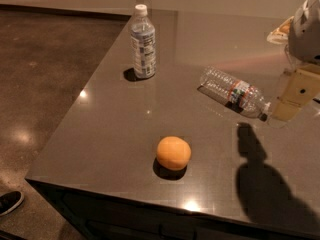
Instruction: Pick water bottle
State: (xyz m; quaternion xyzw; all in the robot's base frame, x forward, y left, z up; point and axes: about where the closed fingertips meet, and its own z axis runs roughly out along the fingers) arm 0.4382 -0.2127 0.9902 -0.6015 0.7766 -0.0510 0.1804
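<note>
The water bottle (235, 91) is small, clear and ribbed with a red-orange and white label band. It lies on its side on the grey table (100, 134), its neck pointing right and toward the front. My gripper (289, 105) hangs at the right edge of the view, just right of the bottle's neck, its tan finger (295, 95) close to the cap end. It casts a dark shadow on the table in front of it.
A taller white-capped bottle (143, 41) with a large white-blue label stands upright at the back left. An orange (173, 153) sits near the table's front edge. My gripper's other finger shows at the back right. A shoe (10, 202) rests on the floor at lower left.
</note>
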